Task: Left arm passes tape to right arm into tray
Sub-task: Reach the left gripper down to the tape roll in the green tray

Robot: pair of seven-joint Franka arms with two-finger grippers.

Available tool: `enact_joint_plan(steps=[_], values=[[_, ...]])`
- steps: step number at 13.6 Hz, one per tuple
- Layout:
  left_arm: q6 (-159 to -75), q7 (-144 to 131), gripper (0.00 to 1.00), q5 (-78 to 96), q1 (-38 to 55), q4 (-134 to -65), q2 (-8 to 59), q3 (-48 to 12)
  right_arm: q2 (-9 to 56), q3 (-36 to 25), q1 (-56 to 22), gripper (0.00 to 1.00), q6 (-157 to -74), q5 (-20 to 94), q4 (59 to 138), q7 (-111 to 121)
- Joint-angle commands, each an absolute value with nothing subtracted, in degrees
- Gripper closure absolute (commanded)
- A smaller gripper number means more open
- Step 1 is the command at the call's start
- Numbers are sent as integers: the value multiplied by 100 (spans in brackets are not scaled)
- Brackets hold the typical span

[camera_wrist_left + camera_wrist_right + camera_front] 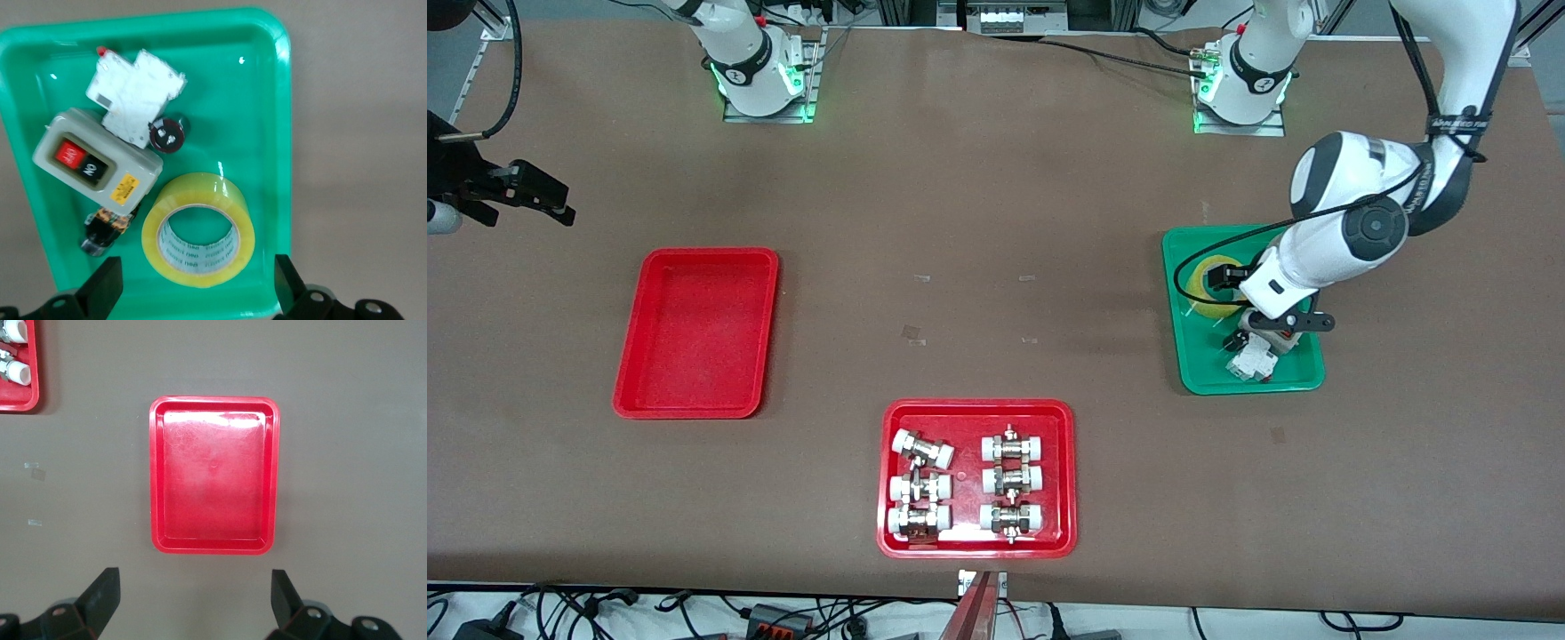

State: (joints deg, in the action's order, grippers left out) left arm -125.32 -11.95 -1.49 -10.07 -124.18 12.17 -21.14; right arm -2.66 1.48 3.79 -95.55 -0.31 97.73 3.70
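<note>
Holding my left end effector point(193, 290) wide open over the tape point(199, 230) in the green tray point(283, 133), right end effector point(193, 603) open and waiting above the red tray point(155, 473), I worry a finger bumps the switch box point(97, 159) beside it.

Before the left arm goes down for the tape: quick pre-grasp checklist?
1. Left tool open: ok, fingers spread wide.
2. Left tool over the tape: ok, roll sits between the fingers in the left wrist view.
3. Tape free to lift: ok, it lies flat in the green tray, nothing on top of it.
4. Clutter clearance: cannot tell; the switch box and a small black part lie close beside the roll.
5. Right tool open and waiting: ok, it hangs over the table beside the red tray.
6. Red tray ready: ok, nothing in it.
</note>
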Motion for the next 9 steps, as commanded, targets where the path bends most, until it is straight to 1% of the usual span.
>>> enact_joint_plan(steps=[1, 3, 9], values=[[-12955, -1160, 0, -229, -1195, -13034, 1027, -2136, -325, 132, 299, 0, -9510, -79, 9800, 422], [-12999, -1265, 0, -229, -1239, -13113, 1195, -2118, -316, 132, 308, 0, -9492, -79, 9817, 413], [-13112, -1397, 0, -325, -1283, -13280, 1248, -2092, -290, 114, 343, 0, -9396, -53, 9809, 396]])
